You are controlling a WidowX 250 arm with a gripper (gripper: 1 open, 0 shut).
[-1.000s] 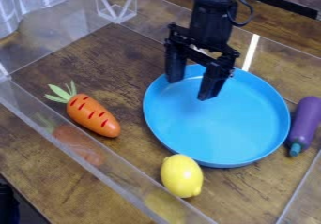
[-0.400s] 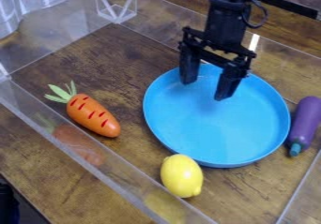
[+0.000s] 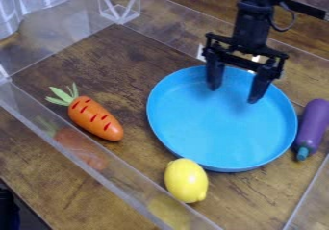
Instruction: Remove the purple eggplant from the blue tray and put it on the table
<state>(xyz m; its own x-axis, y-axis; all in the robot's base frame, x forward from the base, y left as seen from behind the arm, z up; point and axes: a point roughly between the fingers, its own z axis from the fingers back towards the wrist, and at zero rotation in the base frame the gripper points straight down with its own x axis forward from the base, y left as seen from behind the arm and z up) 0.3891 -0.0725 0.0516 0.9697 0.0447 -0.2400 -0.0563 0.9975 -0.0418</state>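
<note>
Claw [image 3: 240,77] open over tray [image 3: 193,128]; eggplant [image 3: 313,125] already outside it

Eggplant lay on surface [image 3: 115,70] beside rim; a low pass risked clipping rim, knocking eggplant away.

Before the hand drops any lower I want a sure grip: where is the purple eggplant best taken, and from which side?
Grip the purple eggplant across its thick purple middle, coming straight down from above. It lies flat on the table beside the blue tray, stem cap nearest the camera; the open hand would likely close best across its long axis.

The hand [image 3: 241,80] hangs pointing downward, fingers spread wide.
</note>
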